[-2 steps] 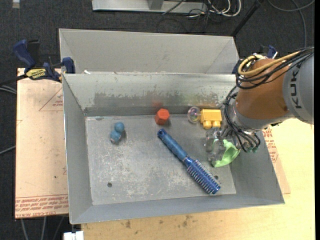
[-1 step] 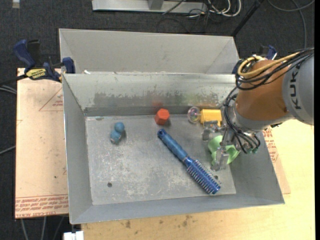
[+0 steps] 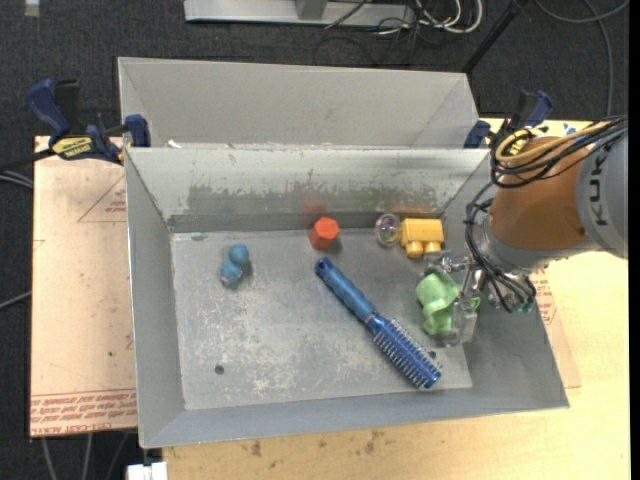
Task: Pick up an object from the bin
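My gripper (image 3: 452, 313) is low at the right side of the bin, its fingers around a light green soft toy (image 3: 436, 300) that sits between them. A blue hairbrush (image 3: 376, 322) lies diagonally just to the left, its bristled head near the gripper. A yellow block toy (image 3: 422, 235) rests by the back wall above the gripper, with a small clear ball (image 3: 387, 230) beside it.
An orange-red small piece (image 3: 324, 232) lies at the back wall near the middle. A light blue figure (image 3: 235, 265) lies toward the left. The arm with its orange cover and cables leans in over the right rim.
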